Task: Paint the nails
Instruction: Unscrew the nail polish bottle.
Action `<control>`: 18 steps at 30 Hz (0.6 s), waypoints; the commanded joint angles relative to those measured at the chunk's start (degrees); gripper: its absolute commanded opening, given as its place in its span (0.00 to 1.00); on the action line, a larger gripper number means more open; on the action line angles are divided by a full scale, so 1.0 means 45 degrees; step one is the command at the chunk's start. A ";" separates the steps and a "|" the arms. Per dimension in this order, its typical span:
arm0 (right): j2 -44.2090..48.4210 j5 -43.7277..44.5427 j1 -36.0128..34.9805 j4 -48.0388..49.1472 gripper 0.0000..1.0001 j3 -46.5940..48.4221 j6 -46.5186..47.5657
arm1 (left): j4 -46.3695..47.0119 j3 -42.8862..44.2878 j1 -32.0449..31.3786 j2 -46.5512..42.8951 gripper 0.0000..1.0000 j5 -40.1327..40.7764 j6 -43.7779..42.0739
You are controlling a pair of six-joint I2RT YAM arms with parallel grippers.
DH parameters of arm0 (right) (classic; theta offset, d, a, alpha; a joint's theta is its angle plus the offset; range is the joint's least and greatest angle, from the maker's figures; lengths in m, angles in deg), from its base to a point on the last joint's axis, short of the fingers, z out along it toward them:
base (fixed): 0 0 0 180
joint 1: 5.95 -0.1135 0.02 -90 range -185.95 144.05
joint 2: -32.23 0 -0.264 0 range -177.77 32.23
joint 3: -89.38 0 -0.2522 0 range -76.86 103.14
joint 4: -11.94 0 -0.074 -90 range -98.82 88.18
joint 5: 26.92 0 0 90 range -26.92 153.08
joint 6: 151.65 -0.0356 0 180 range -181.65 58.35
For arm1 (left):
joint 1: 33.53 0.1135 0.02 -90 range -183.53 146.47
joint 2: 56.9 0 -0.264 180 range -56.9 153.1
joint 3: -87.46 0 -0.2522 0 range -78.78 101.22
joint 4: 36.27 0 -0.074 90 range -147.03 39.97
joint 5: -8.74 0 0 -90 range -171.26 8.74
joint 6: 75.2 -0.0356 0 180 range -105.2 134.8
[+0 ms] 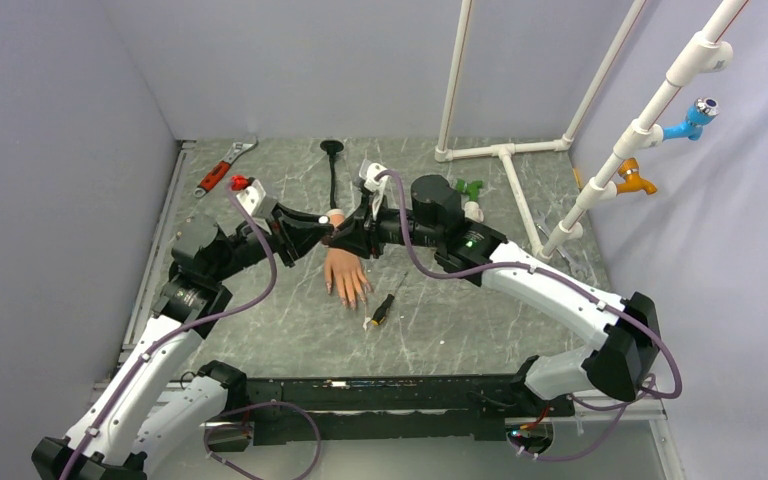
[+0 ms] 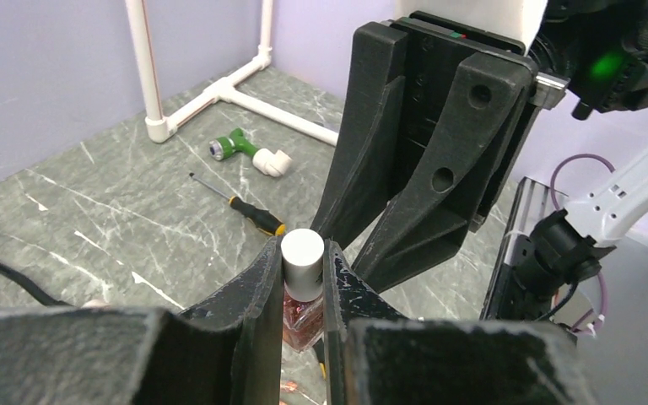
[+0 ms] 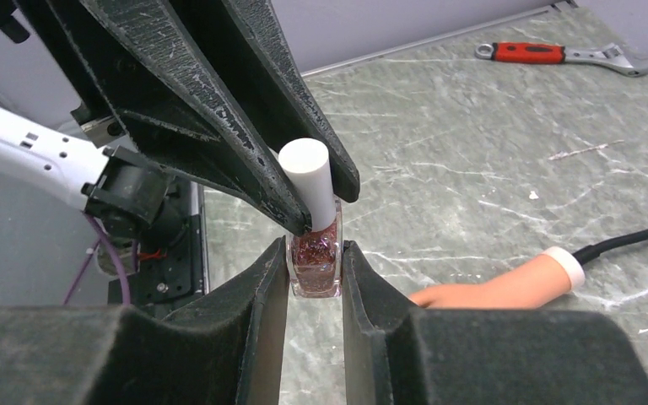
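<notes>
From above, the nails (image 1: pixel 352 298) tipped the mannequin hand (image 1: pixel 344 270), which lay on the bench (image 1: pixel 460 320) beneath the two arms. The left wrist showed the left fingers (image 2: pixel 257 295) clenched on a white cap (image 2: pixel 302 253). The right wrist showed the right fingers (image 3: pixel 266 304) grasping the glittery polish bottle (image 3: pixel 315 261).

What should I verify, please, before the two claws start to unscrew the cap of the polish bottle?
1. The right claw is shut on the bottle, on its glass part: ok.
2. The left claw is shut on the white cap: ok.
3. The cap sits on the bottle, not yet off: ok.
4. The mannequin hand lies on the table, below the claws: ok.
5. The nails are bare of polish: cannot tell, too small.
6. The screwdriver lies apart from the fingers: ok.
</notes>
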 commanded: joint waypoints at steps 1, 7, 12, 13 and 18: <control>-0.0144 0.1481 0.0003 0.0472 0.00 0.0896 -0.0412 | 0.0204 0.0021 -0.0101 -0.0302 0.21 -0.0243 -0.0346; -0.0071 0.1544 -0.0009 0.0209 0.00 0.0863 -0.0403 | -0.0510 0.0264 -0.0107 -0.0512 0.68 -0.0549 -0.0919; 0.0063 0.2173 -0.0007 -0.0176 0.00 0.0818 -0.0217 | -0.0994 0.0405 -0.0100 -0.0844 0.92 -0.0723 -0.1420; 0.0129 0.2201 -0.0009 -0.0179 0.00 0.0759 -0.0165 | -0.1053 0.0382 -0.0094 -0.0957 0.93 -0.0585 -0.1546; 0.0760 0.2201 0.0023 -0.0679 0.00 0.0387 0.0190 | -0.1501 0.0464 0.0011 -0.1280 0.92 -0.0394 -0.2046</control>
